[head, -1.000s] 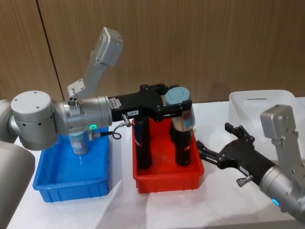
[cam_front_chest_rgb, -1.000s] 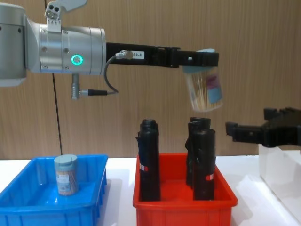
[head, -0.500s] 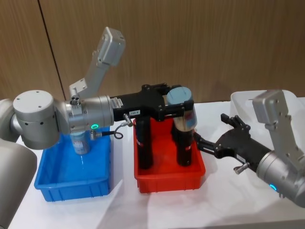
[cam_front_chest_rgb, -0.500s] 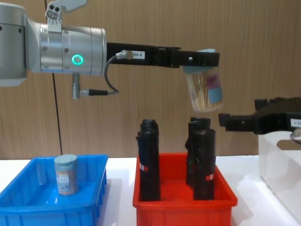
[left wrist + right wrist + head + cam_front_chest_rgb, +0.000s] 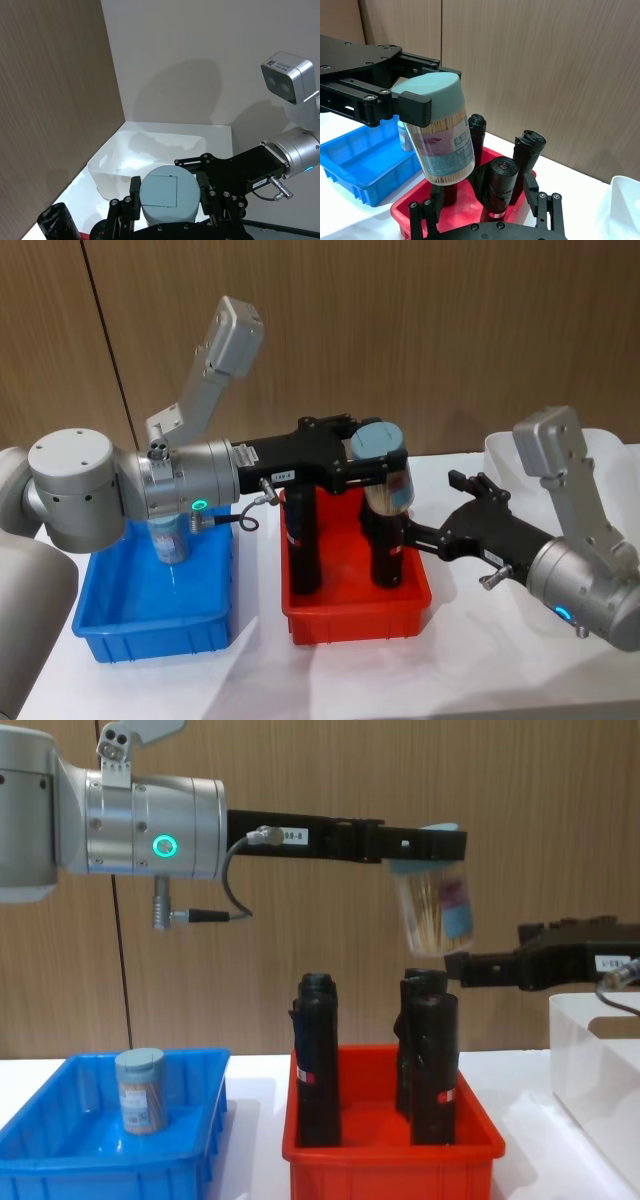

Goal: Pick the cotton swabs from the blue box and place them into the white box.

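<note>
A cotton swab jar (image 5: 386, 478) with a pale blue lid hangs tilted above the red bin, and my left gripper (image 5: 377, 453) is shut on it by the lid. From the side the same jar (image 5: 436, 911) sits just above the black cylinders. My right gripper (image 5: 433, 506) is open, just right of the jar and slightly lower, not touching it. Another jar of cotton swabs (image 5: 167, 541) stands upright in the blue box (image 5: 150, 625) on the left. Part of the white box (image 5: 520, 446) shows at the far right, behind the right arm.
The red bin (image 5: 350, 616) sits between the blue and white boxes and holds tall black cylinders (image 5: 301, 540). They stand directly under the held jar. The table is covered in a white cloth, and a wooden wall runs behind it.
My right gripper has moved left and upward, from near the white box to just beside the held jar. The left arm and its jar have stayed still.
</note>
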Robot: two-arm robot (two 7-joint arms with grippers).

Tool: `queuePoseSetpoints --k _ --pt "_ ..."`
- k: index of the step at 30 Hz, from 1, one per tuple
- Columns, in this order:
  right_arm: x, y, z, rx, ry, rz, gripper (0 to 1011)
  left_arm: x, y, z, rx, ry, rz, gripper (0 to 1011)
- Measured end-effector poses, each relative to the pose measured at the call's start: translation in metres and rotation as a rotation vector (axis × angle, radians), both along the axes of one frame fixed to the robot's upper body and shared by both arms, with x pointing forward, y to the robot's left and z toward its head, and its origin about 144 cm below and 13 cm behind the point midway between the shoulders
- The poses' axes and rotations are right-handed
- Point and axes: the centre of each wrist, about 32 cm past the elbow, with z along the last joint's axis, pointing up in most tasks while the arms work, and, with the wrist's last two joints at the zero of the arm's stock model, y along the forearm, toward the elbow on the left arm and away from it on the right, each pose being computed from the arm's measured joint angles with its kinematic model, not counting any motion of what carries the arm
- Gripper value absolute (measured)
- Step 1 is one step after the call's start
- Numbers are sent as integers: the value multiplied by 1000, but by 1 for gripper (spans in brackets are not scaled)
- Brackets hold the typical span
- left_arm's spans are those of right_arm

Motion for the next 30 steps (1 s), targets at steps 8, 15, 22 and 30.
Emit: queuePoseSetpoints --k 8,15,22,30 --pt "3 2 6 8 17 28 1002 0 0 0 -4 -3 0 669" --pt "4 3 10 14 22 52 1002 0 0 1 -5 -4 0 669" --pt "4 4 12 13 20 71 1002 0 0 1 -4 -3 0 669" --pt "3 3 11 4 22 77 1002 0 0 0 0 0 -1 669"
